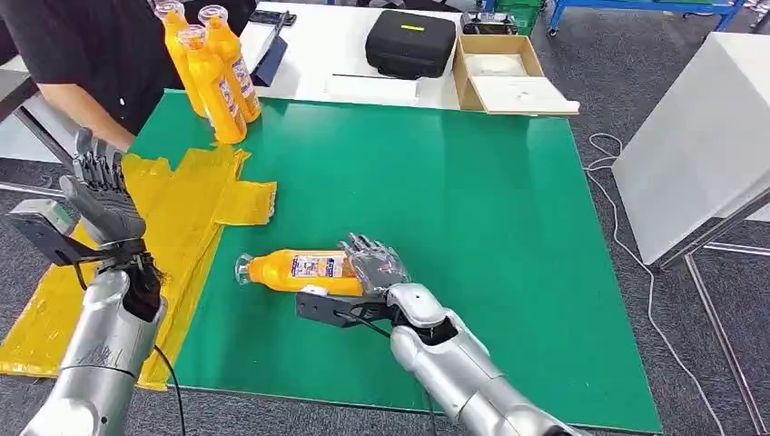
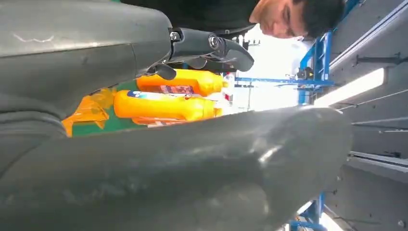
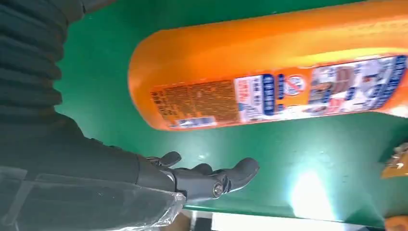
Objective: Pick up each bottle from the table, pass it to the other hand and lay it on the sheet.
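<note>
Bottles number four by your count: three orange ones (image 1: 213, 77) stand clustered at the green mat's (image 1: 436, 227) far corner, and one orange bottle (image 1: 300, 271) lies on its side beside your right hand (image 1: 374, 265). That hand's fingers are spread, holding nothing; the right wrist view shows mat between fingers (image 3: 211, 180) and bottle. Your left hand (image 1: 102, 186) is raised over the yellow sheet (image 1: 172, 227), fingers apart, empty. The left wrist view adds a person leaning over the standing bottles.
</note>
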Action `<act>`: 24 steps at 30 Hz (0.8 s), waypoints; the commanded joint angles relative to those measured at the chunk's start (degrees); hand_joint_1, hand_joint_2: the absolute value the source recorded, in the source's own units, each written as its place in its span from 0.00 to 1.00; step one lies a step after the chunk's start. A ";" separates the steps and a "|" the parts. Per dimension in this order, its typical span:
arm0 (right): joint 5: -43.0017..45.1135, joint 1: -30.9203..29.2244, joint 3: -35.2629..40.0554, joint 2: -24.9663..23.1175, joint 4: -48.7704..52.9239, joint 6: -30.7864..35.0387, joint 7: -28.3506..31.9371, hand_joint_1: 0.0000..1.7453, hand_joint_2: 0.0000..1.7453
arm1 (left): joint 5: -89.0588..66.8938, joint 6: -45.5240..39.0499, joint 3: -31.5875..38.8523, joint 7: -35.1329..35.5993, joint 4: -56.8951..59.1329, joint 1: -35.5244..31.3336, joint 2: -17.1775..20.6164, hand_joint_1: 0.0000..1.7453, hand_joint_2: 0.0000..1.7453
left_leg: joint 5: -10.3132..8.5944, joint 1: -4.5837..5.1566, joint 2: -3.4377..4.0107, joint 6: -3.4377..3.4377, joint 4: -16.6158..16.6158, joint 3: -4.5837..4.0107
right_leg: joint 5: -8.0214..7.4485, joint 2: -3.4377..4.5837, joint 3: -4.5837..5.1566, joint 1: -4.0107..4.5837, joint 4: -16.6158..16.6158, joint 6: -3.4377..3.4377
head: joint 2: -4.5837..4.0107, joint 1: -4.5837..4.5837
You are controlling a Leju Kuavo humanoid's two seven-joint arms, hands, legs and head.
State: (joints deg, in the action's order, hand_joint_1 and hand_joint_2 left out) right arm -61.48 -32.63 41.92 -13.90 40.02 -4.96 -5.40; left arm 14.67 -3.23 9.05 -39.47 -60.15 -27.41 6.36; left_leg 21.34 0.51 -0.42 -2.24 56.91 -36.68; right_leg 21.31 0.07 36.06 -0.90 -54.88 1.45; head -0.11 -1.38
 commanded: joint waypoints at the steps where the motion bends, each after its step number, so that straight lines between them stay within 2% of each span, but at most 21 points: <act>1: -1.00 -6.20 4.36 -4.73 -15.08 0.45 -0.61 0.00 1.00 | 0.55 -1.04 -0.75 -0.53 6.14 -3.65 -0.91 0.00 0.00 | 0.02 0.00 -0.09 0.12 0.00 0.11 | 0.07 -0.11 -0.13 0.00 -0.02 -0.07 | 0.00 -0.02; 5: -3.26 -6.96 4.82 -4.51 -18.03 1.53 -2.92 0.00 1.00 | 1.02 -1.01 -0.59 -0.53 6.39 -3.77 -1.16 0.00 0.00 | 0.17 -0.03 -0.04 0.26 0.06 0.34 | 0.20 -0.09 -0.35 0.03 -0.09 -0.16 | 0.00 -0.02; 7: -3.36 -6.97 4.78 -4.49 -18.23 1.60 -2.97 0.00 1.00 | 0.98 -1.00 -0.57 -0.53 6.30 -3.68 -1.18 0.00 0.00 | 0.02 -0.02 -0.08 0.10 -0.01 0.09 | 0.05 -0.10 -0.12 0.02 0.01 -0.05 | 0.00 0.00; 10: -3.36 -6.97 4.78 -4.49 -18.23 1.60 -2.97 0.00 1.00 | 0.98 -1.00 -0.57 -0.53 6.30 -3.68 -1.18 0.00 0.00 | 0.03 -0.01 -0.09 0.11 0.00 0.12 | 0.07 -0.11 -0.14 0.01 0.00 -0.06 | 0.00 0.00; 11: -3.69 -6.95 4.63 -4.53 -18.33 1.86 -3.31 0.00 1.00 | 0.90 -0.95 -0.50 -0.53 6.28 -3.59 -1.19 0.00 0.00 | 0.17 -0.02 -0.14 0.25 0.06 0.36 | 0.23 -0.18 -0.40 0.02 -0.09 -0.14 | 0.00 -0.02; 12: -4.41 -7.01 4.60 -4.49 -18.59 1.91 -3.82 0.00 1.00 | 0.98 -0.86 -0.32 -0.53 6.37 -3.58 -1.25 0.00 0.00 | 0.05 -0.01 -0.10 0.12 0.00 0.15 | 0.09 -0.12 -0.18 0.01 -0.01 -0.07 | 0.00 0.00; 18: -6.74 -7.26 4.01 -3.95 -20.64 1.79 -5.98 0.00 1.00 | 1.14 0.20 0.01 -0.53 7.75 -4.41 -1.39 0.00 0.00 | 0.01 0.00 -0.11 0.10 -0.02 0.11 | 0.05 -0.12 -0.13 0.01 0.01 -0.05 | 0.00 0.00; 19: -6.79 -7.27 3.72 -3.94 -20.96 1.62 -5.99 0.00 1.00 | 0.85 -0.06 0.12 -0.53 7.78 -4.64 -1.54 0.00 0.00 | 0.14 -0.02 -0.18 0.26 0.05 0.37 | 0.22 -0.22 -0.40 0.02 -0.07 -0.14 | 0.00 -0.02; 20: -6.98 -7.21 3.67 -3.89 -21.11 1.54 -6.09 0.00 1.00 | 0.95 0.04 0.16 -0.53 8.15 -4.93 -1.64 0.00 0.00 | 0.02 -0.02 -0.17 0.13 0.00 0.13 | 0.08 -0.18 -0.18 0.03 0.00 -0.07 | 0.00 0.00; 22: -7.07 -7.06 3.55 -3.85 -21.28 1.40 -6.06 0.00 1.00 | 0.90 -0.11 0.13 -0.53 8.39 -5.27 -1.70 0.00 0.00 | 0.06 -0.02 -0.21 0.17 0.03 0.20 | 0.13 -0.24 -0.25 0.03 -0.03 -0.10 | 0.00 0.00; 23: -7.17 -6.89 3.42 -3.85 -21.32 1.23 -6.02 0.03 1.00 | 0.95 -0.12 0.21 -0.53 8.31 -5.29 -1.74 0.00 0.00 | 0.04 -0.02 -0.20 0.15 0.01 0.16 | 0.11 -0.23 -0.20 0.03 -0.02 -0.08 | 0.00 0.00; 24: -7.37 -6.74 3.42 -3.83 -21.28 1.03 -5.89 0.85 1.00 | 0.91 -0.27 0.31 -0.53 8.00 -5.13 -1.75 0.00 0.00 | 0.00 0.00 -0.15 0.10 -0.01 0.10 | 0.06 -0.17 -0.12 0.02 0.01 -0.05 | 0.00 -0.02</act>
State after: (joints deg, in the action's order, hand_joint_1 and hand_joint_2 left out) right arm -68.39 -37.82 44.54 -18.43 24.04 -2.91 -11.41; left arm 15.54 -3.30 8.50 -40.13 -56.94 -28.75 6.10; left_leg 21.34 0.53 -0.43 -2.24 56.92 -36.66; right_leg 21.31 0.07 36.08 -0.90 -54.88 1.46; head -0.11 -1.40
